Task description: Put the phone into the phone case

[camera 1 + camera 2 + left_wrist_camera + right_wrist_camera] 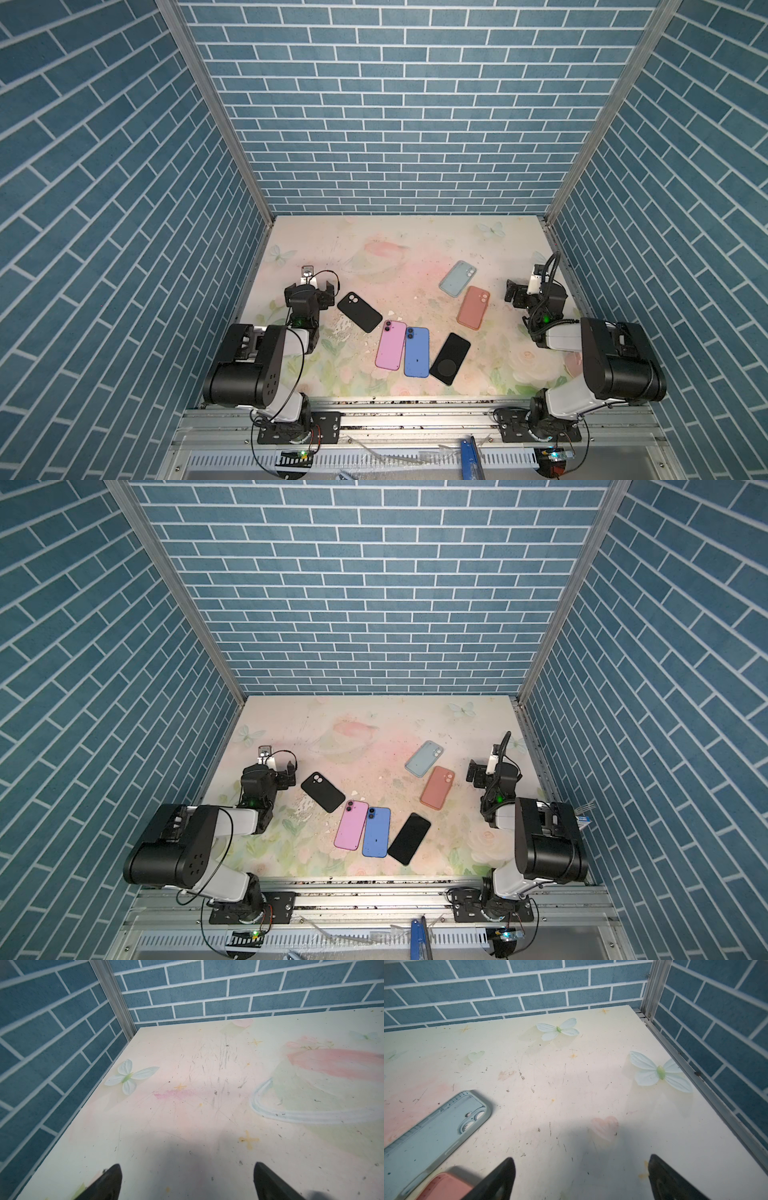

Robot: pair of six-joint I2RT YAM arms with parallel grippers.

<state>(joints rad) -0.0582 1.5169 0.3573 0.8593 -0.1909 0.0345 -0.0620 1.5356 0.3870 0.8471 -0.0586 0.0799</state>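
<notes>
Six flat things are seen on the tabletop [415, 237] in both top views: three phones and three cases. A pink phone [390, 345] and a blue phone [417, 351] are laid side by side, touching or nearly so, near the middle of the front edge. A black phone [450, 358] is laid just beside them, tilted, on the side of the right edge. A black case [359, 311] is placed nearer to the left edge, with one corner close to the pink phone. A pale blue case [458, 279] and a salmon case [473, 307] are placed just beside each other, nearer to the right edge.

The left end effector [187, 1180] is held low by the left edge and the right end effector [580, 1178] by the right edge. Both are spread wide and nothing is gripped.

The phones and the black case are shown by the top views alone. By the right wrist view only the pale blue case, with its raised rim and camera opening, and one corner of the salmon case are caught, together with the far right corner. By the left wrist view only the scratched, printed surface up to the far left corner is taken in.

Much bare room is left along the back edge. The left, back and right edges are closed by brick-patterned walls [374, 104].
</notes>
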